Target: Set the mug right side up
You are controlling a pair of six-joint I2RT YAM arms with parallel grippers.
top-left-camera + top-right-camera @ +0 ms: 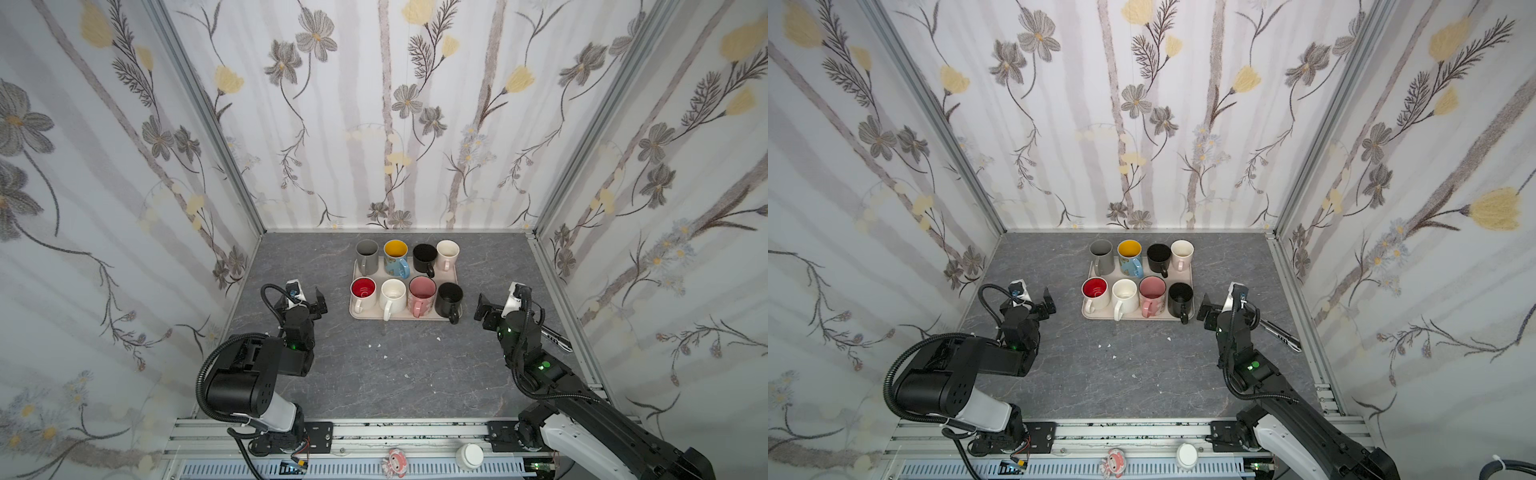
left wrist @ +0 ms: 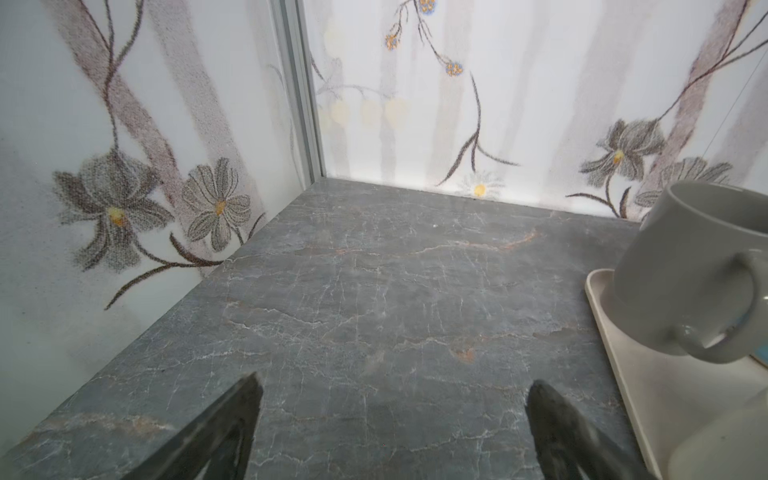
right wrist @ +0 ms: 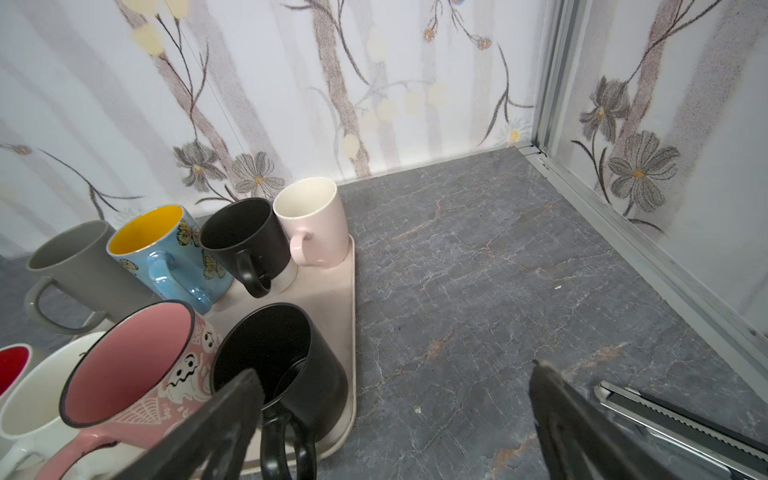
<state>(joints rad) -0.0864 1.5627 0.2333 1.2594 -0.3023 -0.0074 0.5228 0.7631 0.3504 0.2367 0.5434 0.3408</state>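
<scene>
Eight mugs (image 1: 393,295) noted mouth-up on tray (image 1: 405,318), twelve o'clock of worktop (image 1: 374,374). Wide open and empty: left end effector (image 2: 395,384), right end effector (image 3: 397,370). Risk: careless sweep clipping black mug (image 1: 449,298) at tray's five o'clock, handle overhanging rim.

We see open desk (image 1: 395,374) before and beside the tray (image 1: 401,316); its mugs (image 1: 392,295) stand packed close, and a metal tool (image 1: 555,337) lies at right.

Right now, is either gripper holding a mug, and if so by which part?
Nothing is held. The left gripper and the right gripper both stand open and empty above the table, each to one side of the tray.
</scene>
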